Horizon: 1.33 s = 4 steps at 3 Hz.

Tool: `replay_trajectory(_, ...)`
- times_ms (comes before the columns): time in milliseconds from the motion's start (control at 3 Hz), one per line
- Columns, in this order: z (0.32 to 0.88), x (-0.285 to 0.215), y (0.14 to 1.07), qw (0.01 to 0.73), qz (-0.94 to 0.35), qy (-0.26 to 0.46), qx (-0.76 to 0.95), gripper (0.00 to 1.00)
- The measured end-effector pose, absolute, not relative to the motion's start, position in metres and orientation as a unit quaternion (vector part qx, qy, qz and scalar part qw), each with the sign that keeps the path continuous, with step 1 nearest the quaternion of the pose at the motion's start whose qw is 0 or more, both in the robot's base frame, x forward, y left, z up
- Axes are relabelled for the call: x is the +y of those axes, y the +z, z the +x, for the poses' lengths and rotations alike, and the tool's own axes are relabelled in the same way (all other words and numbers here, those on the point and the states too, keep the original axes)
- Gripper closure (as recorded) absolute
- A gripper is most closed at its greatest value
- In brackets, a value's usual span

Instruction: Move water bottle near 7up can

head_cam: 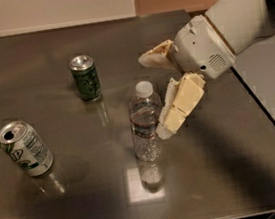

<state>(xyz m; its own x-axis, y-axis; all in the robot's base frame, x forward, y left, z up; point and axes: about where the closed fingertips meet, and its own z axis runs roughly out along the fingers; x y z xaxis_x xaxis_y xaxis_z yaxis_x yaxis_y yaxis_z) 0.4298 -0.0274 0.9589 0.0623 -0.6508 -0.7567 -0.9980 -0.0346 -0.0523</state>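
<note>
both fingers of the gripper (153,96) gape just beside the water bottle (146,130), 7up can (26,149) well apart.

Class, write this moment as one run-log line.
gripper open beside water bottle | water bottle upright, not grasped | 7up can apart, far left

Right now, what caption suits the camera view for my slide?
Open gripper beside the upright water bottle on a dark table, 7up can and green can farther off.

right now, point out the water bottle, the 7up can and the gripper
water bottle (145,125), camera view, label band
7up can (32,153), camera view, white side panel
gripper (152,96), camera view, midway between open fingertips, at the bottle's right side
</note>
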Motion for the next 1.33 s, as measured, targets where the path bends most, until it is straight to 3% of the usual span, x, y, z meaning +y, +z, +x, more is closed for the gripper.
replay_trajectory(667, 0.413, -0.017, 0.940, 0.283, -0.681, 0.307, 0.602, 0.00)
replay_trajectory(1333, 0.412, -0.011, 0.938, 0.288, -0.680, 0.314, 0.597, 0.41)
